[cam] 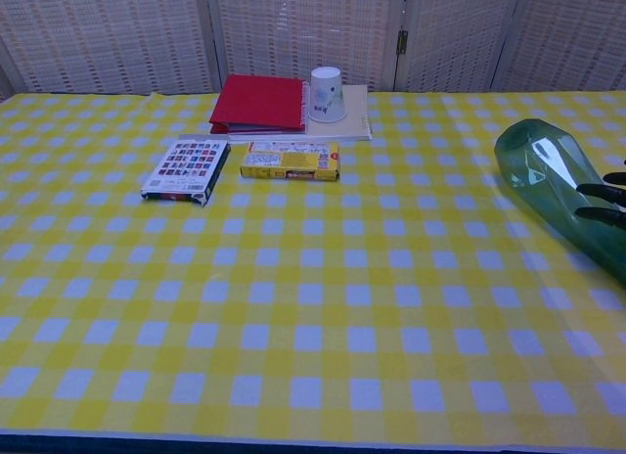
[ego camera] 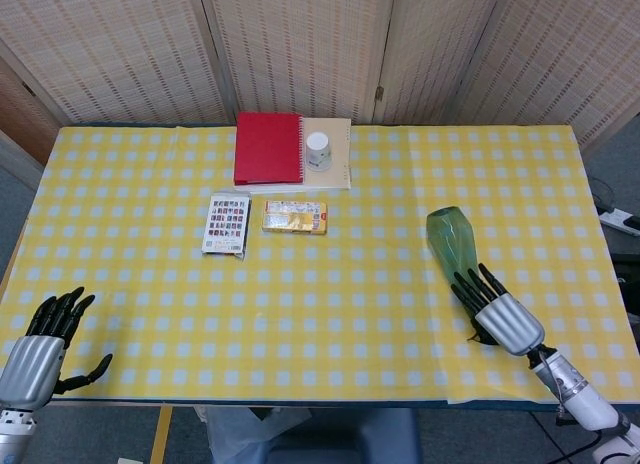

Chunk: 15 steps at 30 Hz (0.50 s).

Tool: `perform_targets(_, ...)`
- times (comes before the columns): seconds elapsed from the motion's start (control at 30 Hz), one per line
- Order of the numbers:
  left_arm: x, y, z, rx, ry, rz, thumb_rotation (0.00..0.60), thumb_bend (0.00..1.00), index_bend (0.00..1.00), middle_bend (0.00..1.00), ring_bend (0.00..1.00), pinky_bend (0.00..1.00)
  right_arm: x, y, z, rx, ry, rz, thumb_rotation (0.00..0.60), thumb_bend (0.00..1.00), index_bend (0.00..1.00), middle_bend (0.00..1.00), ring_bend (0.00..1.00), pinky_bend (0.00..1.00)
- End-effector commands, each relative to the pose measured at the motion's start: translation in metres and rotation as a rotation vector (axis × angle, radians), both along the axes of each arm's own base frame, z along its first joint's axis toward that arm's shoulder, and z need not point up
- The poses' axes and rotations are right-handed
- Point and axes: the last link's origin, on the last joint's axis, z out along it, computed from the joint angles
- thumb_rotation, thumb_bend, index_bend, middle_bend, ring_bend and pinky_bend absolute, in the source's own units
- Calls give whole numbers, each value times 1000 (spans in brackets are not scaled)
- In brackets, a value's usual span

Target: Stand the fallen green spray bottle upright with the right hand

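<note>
The green spray bottle (ego camera: 451, 243) lies on its side at the right of the yellow checked table, base toward the screens, neck toward the front edge; it also shows as the green spray bottle (cam: 554, 183) in the chest view. My right hand (ego camera: 494, 311) lies over its narrow end with fingers spread, the fingertips (cam: 599, 202) reaching onto the bottle's body. No closed grip on it shows. My left hand (ego camera: 42, 346) hovers open at the table's front left corner, holding nothing.
A red notebook (ego camera: 268, 147) and a white paper cup (ego camera: 318, 150) on a beige pad sit at the back centre. A printed card box (ego camera: 226, 224) and a yellow packet (ego camera: 295, 217) lie mid-table. The table's front edge (ego camera: 300, 398) runs close to both hands.
</note>
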Motion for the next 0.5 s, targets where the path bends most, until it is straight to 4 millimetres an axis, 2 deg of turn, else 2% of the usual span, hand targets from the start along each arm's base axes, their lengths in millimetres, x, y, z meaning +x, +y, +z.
perform_targets(0.03, 0, 0, 0, -2, 1, 2, 330, 336, 0, 0, 51, 0, -2, 1, -4, 10, 8, 4, 600, 378, 0, 0, 0, 0)
perform_targets(0.5, 0, -1, 1, 2, -3, 0, 329, 336, 0, 0, 52, 0, 6, -6, -22, 42, 12, 22, 600, 377, 0, 0, 0, 0)
